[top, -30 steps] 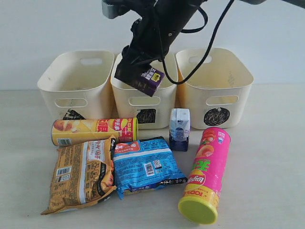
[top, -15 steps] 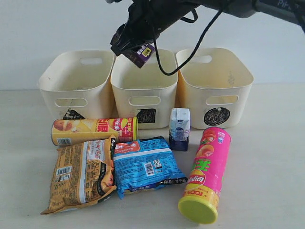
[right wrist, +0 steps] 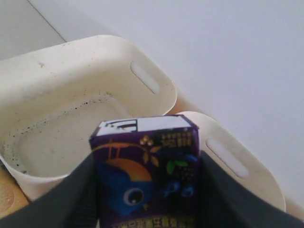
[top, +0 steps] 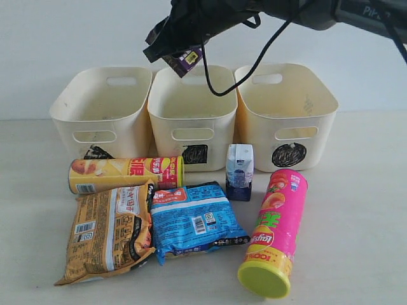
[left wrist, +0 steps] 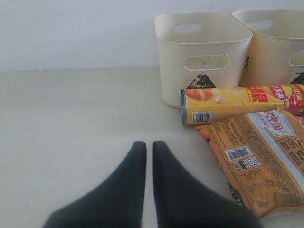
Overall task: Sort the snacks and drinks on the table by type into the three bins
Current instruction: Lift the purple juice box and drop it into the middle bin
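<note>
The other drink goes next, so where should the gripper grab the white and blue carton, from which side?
Grip the white-and-blue carton across its flat side walls near the top, probably from above: it stands upright, with the blue bag and pink tube close beside its base.

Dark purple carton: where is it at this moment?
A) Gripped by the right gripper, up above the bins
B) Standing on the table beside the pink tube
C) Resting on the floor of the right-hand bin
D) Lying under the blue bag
A: the dark purple carton sits clamped in the right gripper, hanging above the bins; only the white-and-blue carton stands on the table.
</note>
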### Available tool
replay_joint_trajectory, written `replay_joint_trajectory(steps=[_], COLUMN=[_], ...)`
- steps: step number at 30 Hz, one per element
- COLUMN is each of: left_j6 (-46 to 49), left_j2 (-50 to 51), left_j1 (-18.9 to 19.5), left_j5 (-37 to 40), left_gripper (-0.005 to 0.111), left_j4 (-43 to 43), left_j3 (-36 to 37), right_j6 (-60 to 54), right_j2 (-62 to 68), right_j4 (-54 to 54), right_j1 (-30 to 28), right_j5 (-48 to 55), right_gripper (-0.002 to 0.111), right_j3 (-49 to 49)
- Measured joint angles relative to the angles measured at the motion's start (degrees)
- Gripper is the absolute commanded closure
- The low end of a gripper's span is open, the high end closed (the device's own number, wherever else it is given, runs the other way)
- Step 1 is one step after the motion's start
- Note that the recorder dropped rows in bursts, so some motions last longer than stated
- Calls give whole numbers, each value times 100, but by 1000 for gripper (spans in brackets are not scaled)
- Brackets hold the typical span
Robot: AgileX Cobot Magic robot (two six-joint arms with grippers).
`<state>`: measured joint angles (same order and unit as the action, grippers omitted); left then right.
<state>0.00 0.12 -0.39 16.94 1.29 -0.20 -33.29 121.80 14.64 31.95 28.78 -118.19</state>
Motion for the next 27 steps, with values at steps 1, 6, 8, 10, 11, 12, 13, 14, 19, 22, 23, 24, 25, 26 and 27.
replay_joint_trajectory(steps=[1, 6, 8, 10, 11, 12, 13, 14, 19, 22, 23, 24, 25, 26, 27], left_j6=[0, 0, 0, 0, 0, 0, 0, 0, 0, 0, 0, 0, 0, 0, 0], left_j2=[0, 0, 0, 0, 0, 0, 0, 0, 0, 0, 0, 0, 0, 0, 0], left_j1=[0, 0, 0, 0, 0, 0, 0, 0, 0, 0, 0, 0, 0, 0, 0], left_j5=[0, 0, 0, 0, 0, 0, 0, 0, 0, 0, 0, 0, 0, 0, 0], left_gripper=[102, 102, 102, 102, 102, 102, 102, 102, 102, 102, 102, 102, 102, 102, 102], left_j4=[0, 0, 0, 0, 0, 0, 0, 0, 0, 0, 0, 0, 0, 0, 0], left_j3=[0, 0, 0, 0, 0, 0, 0, 0, 0, 0, 0, 0, 0, 0, 0], right_j6=[56, 636, 1255, 1626, 1704, 1738, 1752, 1767, 1850, 1993, 2035, 2048, 2048, 2058, 2071], right_j2=[0, 68, 193, 309, 341, 341, 341, 341, 330, 282, 242, 192, 128, 55, -1], right_j4=[-10, -311, -551, -682, -719, -734, -719, -719, -709, -709, -717, -721, -721, -733, -733], right_j1=[0, 0, -76, -185, -210, -210, -210, -210, -210, -210, -210, -210, -210, -210, -210], right_j5=[24, 67, 101, 168, 219, 229, 205, 202, 249, 474, 581, 695, 800, 939, 1068], right_gripper=[108, 97, 74, 48, 39, 35, 34, 34, 34, 34, 34, 34, 37, 41, 47], right_j3=[0, 107, 140, 153, 162, 162, 162, 162, 162, 162, 162, 162, 162, 162, 162])
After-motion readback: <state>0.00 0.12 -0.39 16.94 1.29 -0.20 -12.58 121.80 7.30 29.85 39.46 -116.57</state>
